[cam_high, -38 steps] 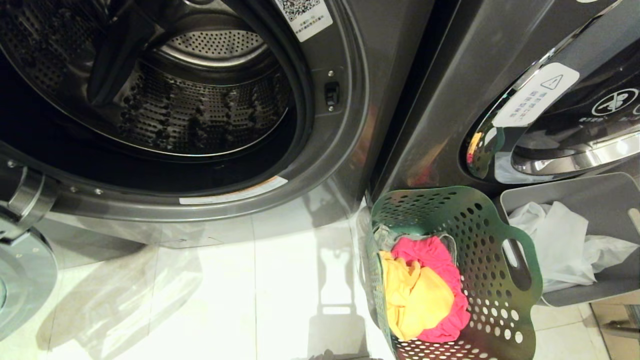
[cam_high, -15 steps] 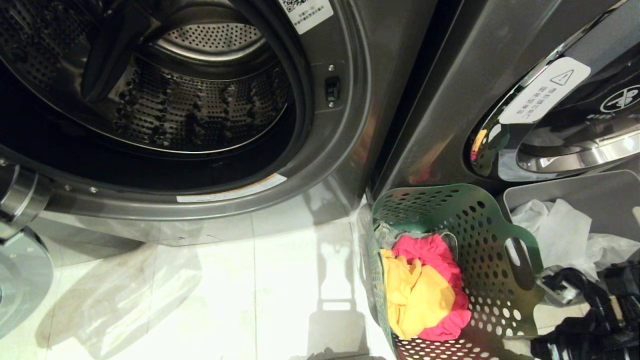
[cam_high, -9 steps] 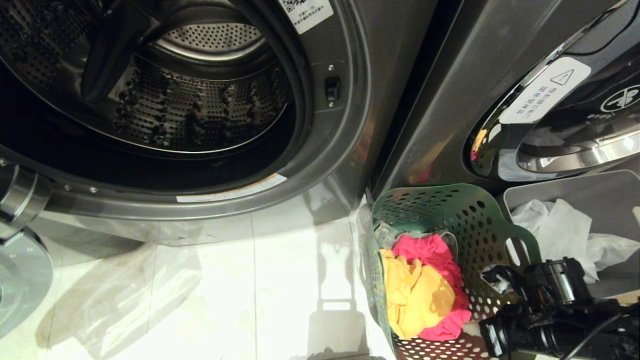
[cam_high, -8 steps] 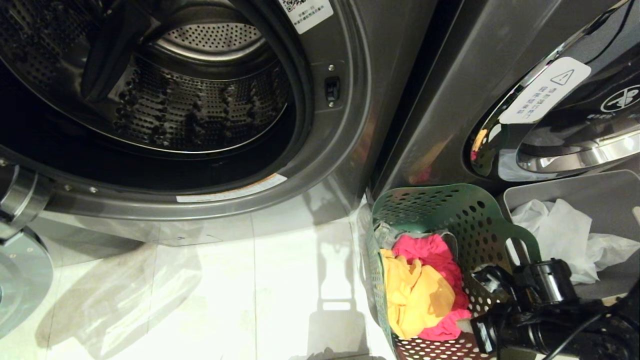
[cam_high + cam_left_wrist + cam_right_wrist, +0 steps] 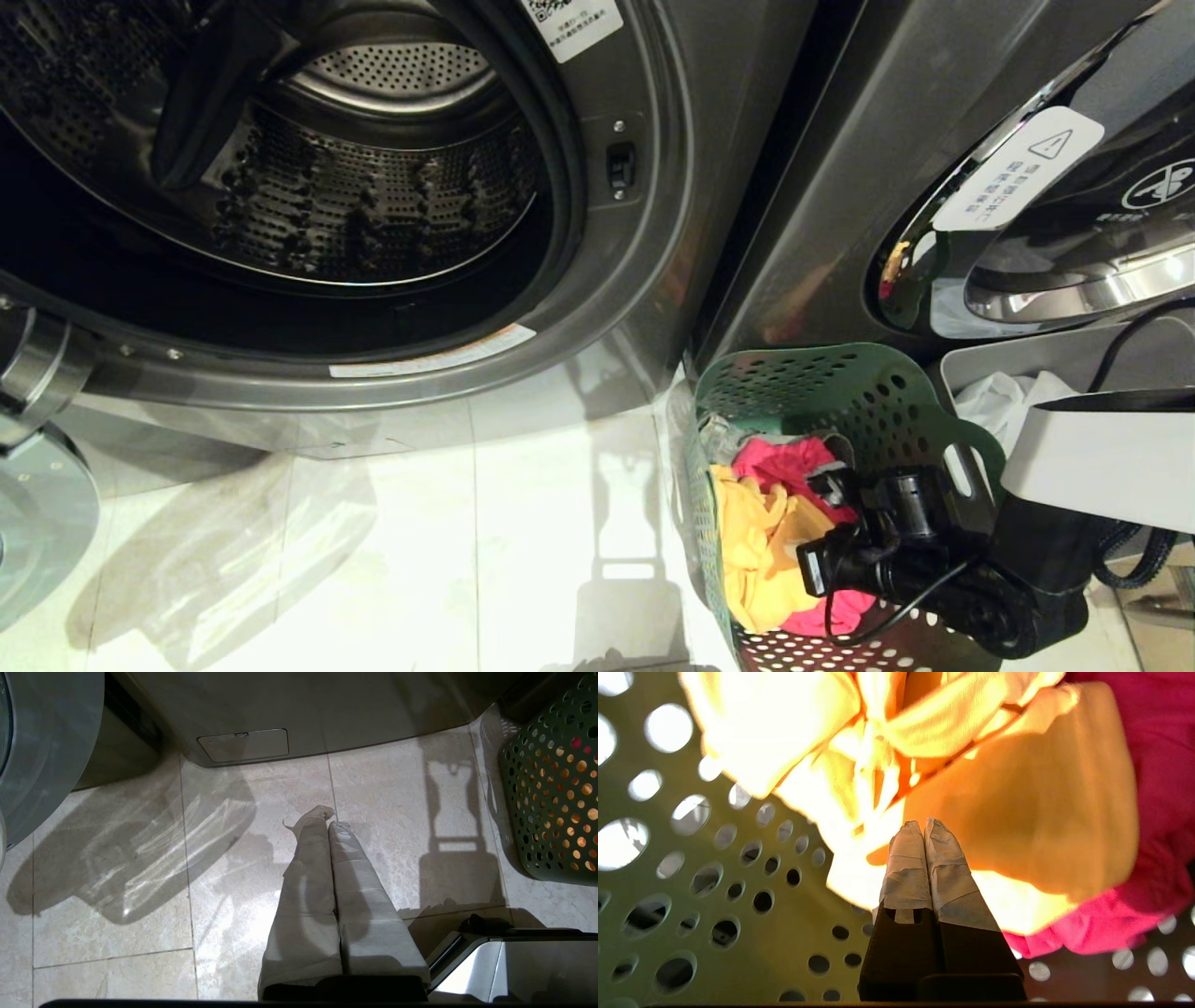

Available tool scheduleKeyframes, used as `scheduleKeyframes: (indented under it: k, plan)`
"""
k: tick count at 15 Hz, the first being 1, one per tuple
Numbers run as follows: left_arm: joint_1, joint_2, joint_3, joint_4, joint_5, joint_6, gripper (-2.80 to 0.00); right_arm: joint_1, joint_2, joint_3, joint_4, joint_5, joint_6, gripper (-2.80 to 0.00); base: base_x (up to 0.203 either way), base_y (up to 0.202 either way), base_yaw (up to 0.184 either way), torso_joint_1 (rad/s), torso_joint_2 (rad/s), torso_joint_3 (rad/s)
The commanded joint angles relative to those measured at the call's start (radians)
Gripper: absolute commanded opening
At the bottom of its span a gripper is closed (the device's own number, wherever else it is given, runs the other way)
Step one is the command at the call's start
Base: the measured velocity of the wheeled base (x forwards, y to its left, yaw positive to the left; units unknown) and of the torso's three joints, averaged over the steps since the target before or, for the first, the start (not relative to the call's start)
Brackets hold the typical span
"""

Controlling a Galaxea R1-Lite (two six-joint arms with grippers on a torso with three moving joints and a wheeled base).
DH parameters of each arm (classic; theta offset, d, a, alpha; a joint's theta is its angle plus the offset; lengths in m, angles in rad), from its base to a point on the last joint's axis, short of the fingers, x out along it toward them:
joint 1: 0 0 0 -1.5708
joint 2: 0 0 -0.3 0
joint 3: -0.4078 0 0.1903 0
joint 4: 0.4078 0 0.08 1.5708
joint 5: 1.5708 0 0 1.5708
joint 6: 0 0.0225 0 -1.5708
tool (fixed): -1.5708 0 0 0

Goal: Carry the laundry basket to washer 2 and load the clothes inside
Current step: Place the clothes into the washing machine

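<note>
Since a moment ago the right hand has swung in from the right edge over the rim of the green laundry basket on the floor beside the open washer, and it now hovers clenched and empty just short of the yellow garment lying on the pink one. With its fingers pressed together it may only prod the cloth or nudge the light basket across the glossy pale tiled floor. Parked over those tiles, the left hand is clenched too, and a grey bin of white cloth crowds the basket's right side.
</note>
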Motion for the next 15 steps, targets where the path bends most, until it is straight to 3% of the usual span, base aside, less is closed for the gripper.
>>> scheduleKeyframes:
  k: [1,4,8,9,15]
  plan:
    - [0.001,0.000,0.000,0.000,0.001,0.001,-2.80,0.008,0.013,-0.074,0.062,-0.007,0.001,-2.80,0.000,0.000,0.000,0.000,0.00,0.000]
    - [0.000,0.000,0.000,0.000,0.001,0.001,-2.80,0.034,-0.012,-0.138,0.101,-0.021,0.004,-2.80,0.000,0.000,0.000,0.000,0.00,0.000]
    - [0.001,0.000,0.000,0.000,0.001,0.001,-2.80,0.068,-0.120,-0.209,0.347,-0.021,0.071,-2.80,0.000,0.000,0.000,0.000,0.00,0.000]
    - [0.000,0.000,0.000,0.000,0.001,0.001,-2.80,0.071,-0.139,-0.236,0.401,-0.021,0.101,0.00,0.000,0.000,0.000,0.000,0.00,0.000]
    - [0.000,0.000,0.000,0.000,0.000,0.001,-2.80,0.085,-0.102,-0.305,0.432,-0.042,0.110,0.00,0.000,0.000,0.000,0.000,0.00,0.000]
